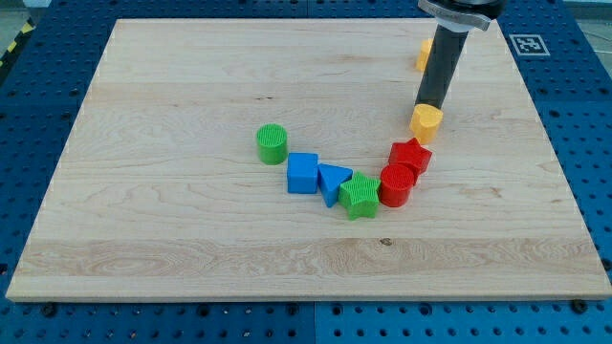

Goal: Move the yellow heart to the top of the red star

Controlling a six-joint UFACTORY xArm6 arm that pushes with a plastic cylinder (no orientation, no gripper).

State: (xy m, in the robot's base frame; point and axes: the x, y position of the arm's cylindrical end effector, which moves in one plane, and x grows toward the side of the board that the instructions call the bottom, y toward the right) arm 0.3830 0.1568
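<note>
The yellow heart (426,119) lies on the wooden board, just above the red star (410,154) toward the view's top, a small gap between them. My tip (430,105) stands at the heart's top edge, touching or nearly touching it. A red cylinder (396,185) sits against the star's lower left side.
A green star-like block (360,197), a blue triangle (334,182), a blue cube (303,173) and a green cylinder (273,143) form an arc to the left of the red cylinder. Another yellow block (423,54) is partly hidden behind the rod near the board's top edge.
</note>
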